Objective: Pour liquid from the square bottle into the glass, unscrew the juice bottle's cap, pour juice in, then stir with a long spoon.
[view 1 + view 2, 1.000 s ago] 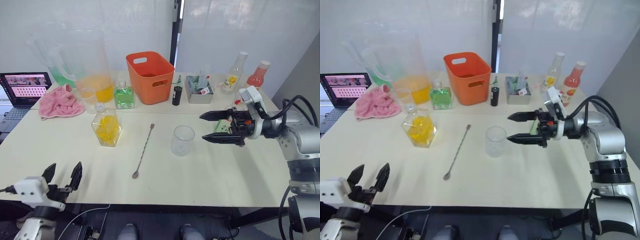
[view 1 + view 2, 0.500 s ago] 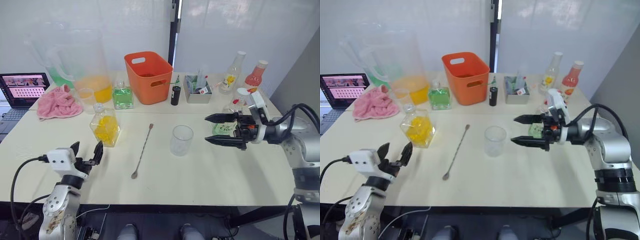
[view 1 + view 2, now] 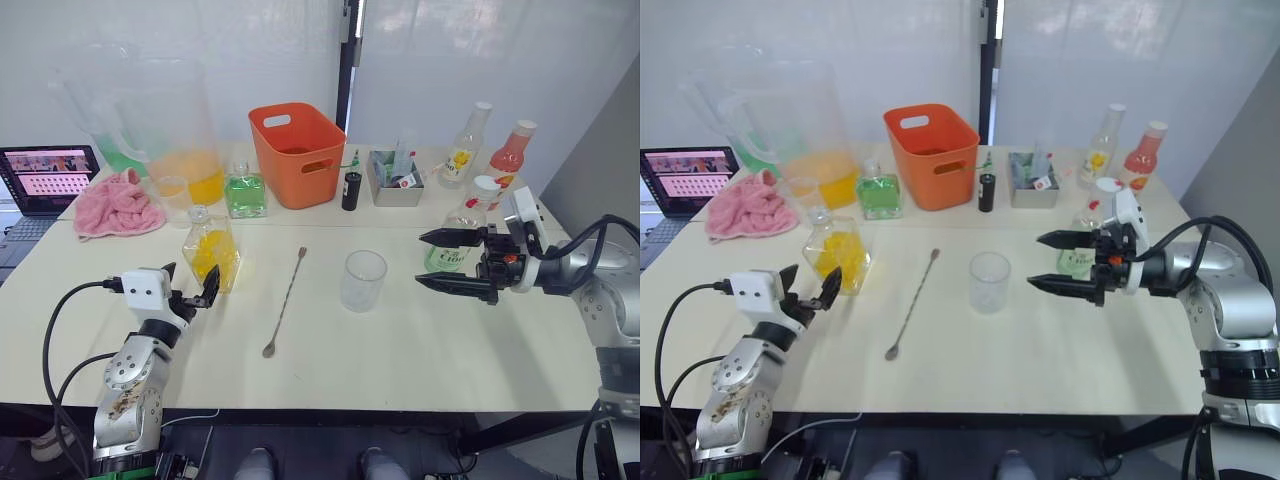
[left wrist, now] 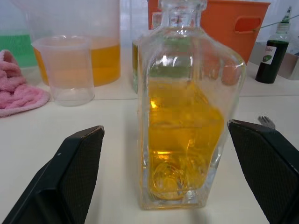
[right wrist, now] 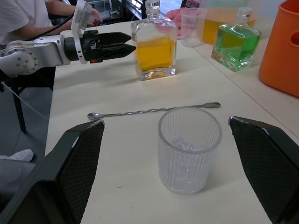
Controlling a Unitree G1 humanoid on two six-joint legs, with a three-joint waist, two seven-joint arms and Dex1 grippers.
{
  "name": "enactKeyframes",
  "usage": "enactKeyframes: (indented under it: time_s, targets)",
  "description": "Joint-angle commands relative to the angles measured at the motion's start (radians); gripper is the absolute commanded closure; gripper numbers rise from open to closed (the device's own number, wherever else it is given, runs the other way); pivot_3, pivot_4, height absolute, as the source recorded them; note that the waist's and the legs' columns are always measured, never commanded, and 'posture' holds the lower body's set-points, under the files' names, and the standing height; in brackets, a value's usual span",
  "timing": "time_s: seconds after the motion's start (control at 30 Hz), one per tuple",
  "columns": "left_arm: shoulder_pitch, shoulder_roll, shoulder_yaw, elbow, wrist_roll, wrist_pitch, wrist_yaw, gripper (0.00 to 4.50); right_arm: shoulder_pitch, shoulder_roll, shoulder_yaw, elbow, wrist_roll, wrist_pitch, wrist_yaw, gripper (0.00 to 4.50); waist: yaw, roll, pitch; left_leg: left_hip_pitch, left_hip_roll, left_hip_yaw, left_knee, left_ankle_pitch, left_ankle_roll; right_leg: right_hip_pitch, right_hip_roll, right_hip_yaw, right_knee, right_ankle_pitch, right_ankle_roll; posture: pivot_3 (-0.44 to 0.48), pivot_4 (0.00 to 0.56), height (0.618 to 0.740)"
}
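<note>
Square bottle (image 4: pixel 184 116) between spread left fingers (image 4: pixel 70 172).

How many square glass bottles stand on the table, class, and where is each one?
2: the yellow square bottle stands in front of the left pincer; the green square bottle stands beside the orange basket.

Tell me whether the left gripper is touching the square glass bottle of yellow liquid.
Apart. In the left wrist view both open black fingers flank the square glass bottle with bare table showing between each finger and the glass.
</note>
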Motion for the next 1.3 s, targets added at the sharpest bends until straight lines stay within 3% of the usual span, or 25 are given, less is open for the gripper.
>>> enactKeyframes:
  time_s: [0.03, 0.97, 1.13, 1.3]
  targets:
    - [-0.050, 0.013, -0.013, 0.023, 0.004, -0.017, -0.018, 0.02, -0.002, -0.020, -0.036, -0.039, 0.026, -0.008, -0.008, 0.00, 0.001, 0.000, 0.000, 0.000, 0.000, 0.000, 0.000, 0.000, 0.000, 0.000, 0.000, 0.000, 0.000, 0.000, 0.000, 0.000, 0.150, 0.725]
    - [-0.287, -0.020, -0.068, 0.220, 0.079, -0.034, 0.061, 0.02, -0.045, -0.009, -0.006, -0.033, 0.013, -0.006, -0.032, 0.00, 0.022, 0.000, 0.000, -0.003, 0.000, 0.000, 0.000, 0.000, 0.000, -0.001, 0.000, 0.000, -0.002, 0.002, 0.003, 0.000, 0.150, 0.725]
    - [-0.301, -0.029, -0.079, 0.212, 0.080, -0.012, 0.078, 1.52, -0.025, -0.011, -0.004, -0.034, 0.007, -0.011, -0.035, 0.00, 0.022, 0.000, 0.000, -0.003, 0.000, 0.000, 0.000, 0.000, 0.000, -0.001, 0.000, 0.000, -0.002, 0.002, 0.003, 0.000, 0.150, 0.725]
    - [-0.297, -0.005, -0.073, 0.210, 0.095, 0.017, 0.086, 1.67, -0.029, -0.003, -0.005, -0.040, 0.013, -0.005, -0.052, 0.00, 0.022, 0.000, 0.000, -0.003, 0.000, 0.000, 0.001, 0.000, 0.000, 0.000, 0.000, 0.000, -0.002, 0.002, 0.003, 0.000, 0.150, 0.725]
